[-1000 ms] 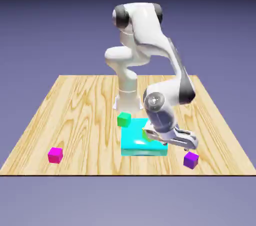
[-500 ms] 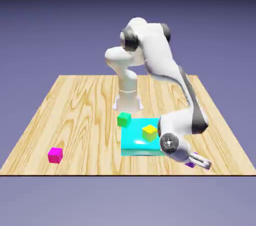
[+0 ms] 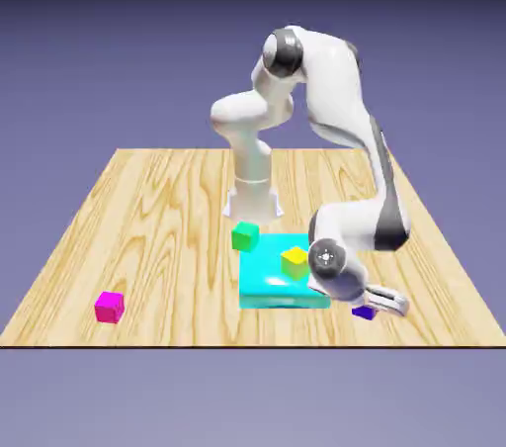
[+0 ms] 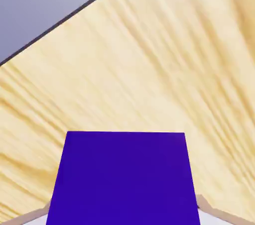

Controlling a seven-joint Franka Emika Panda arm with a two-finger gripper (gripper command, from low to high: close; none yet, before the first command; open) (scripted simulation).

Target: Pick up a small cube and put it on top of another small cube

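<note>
The gripper is closed on the purple cube, which sits between its fingertips and fills the lower middle of the hand view, near the exterior view's right side of the table. The yellow cube rests on top of the flat cyan block, with the green cube just beside that block's far corner, and the pink cube lies well apart toward the exterior view's left.

Glossy white arm with rounded segments, black joint bands and a grey disc.
</note>
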